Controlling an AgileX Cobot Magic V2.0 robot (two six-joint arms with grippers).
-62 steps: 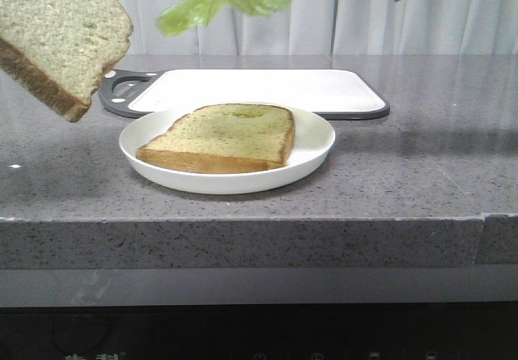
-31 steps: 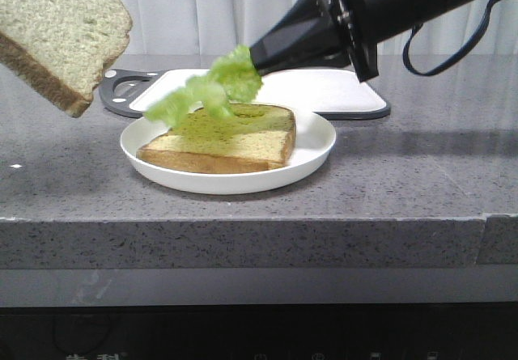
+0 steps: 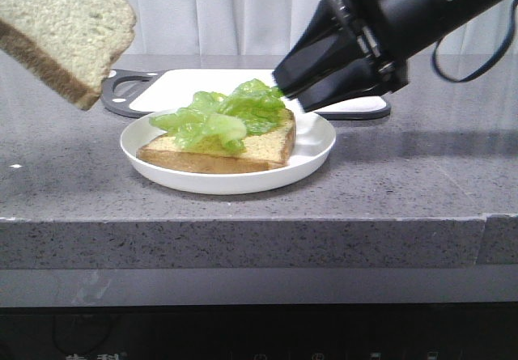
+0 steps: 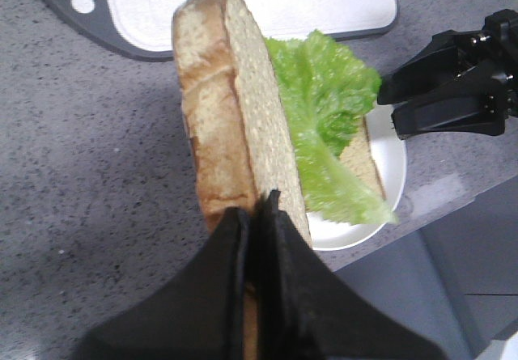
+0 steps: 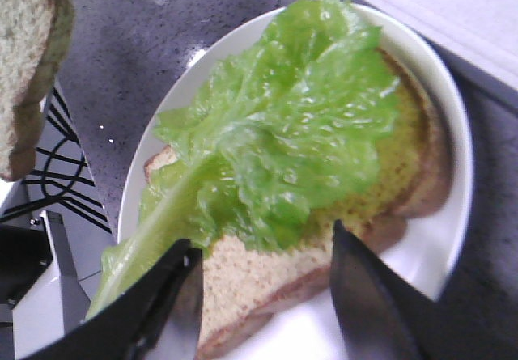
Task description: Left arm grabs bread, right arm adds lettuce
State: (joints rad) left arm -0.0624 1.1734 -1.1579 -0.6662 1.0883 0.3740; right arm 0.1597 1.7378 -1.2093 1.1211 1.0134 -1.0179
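My left gripper (image 4: 257, 208) is shut on the bread (image 4: 231, 109), a thick slice with brown crust held in the air at the upper left of the front view (image 3: 61, 28). The lettuce (image 3: 222, 116) lies spread on the thinner slice (image 3: 259, 150) in the white plate (image 3: 320, 137); it also shows in the right wrist view (image 5: 283, 141) and the left wrist view (image 4: 324, 125). My right gripper (image 5: 267, 251) is open just above the plate, its fingers apart by the slice's right back corner, holding nothing. In the front view the right gripper (image 3: 287, 87) sits at the lettuce's right end.
A white cutting board (image 3: 259, 89) with a dark grey handle (image 3: 121, 91) lies behind the plate on the grey stone counter (image 3: 405, 174). The counter's front edge runs below the plate. A curtain hangs behind.
My right gripper came down to the plate with the lettuce, laid it on the thinner slice and opened. The held bread barely moved.
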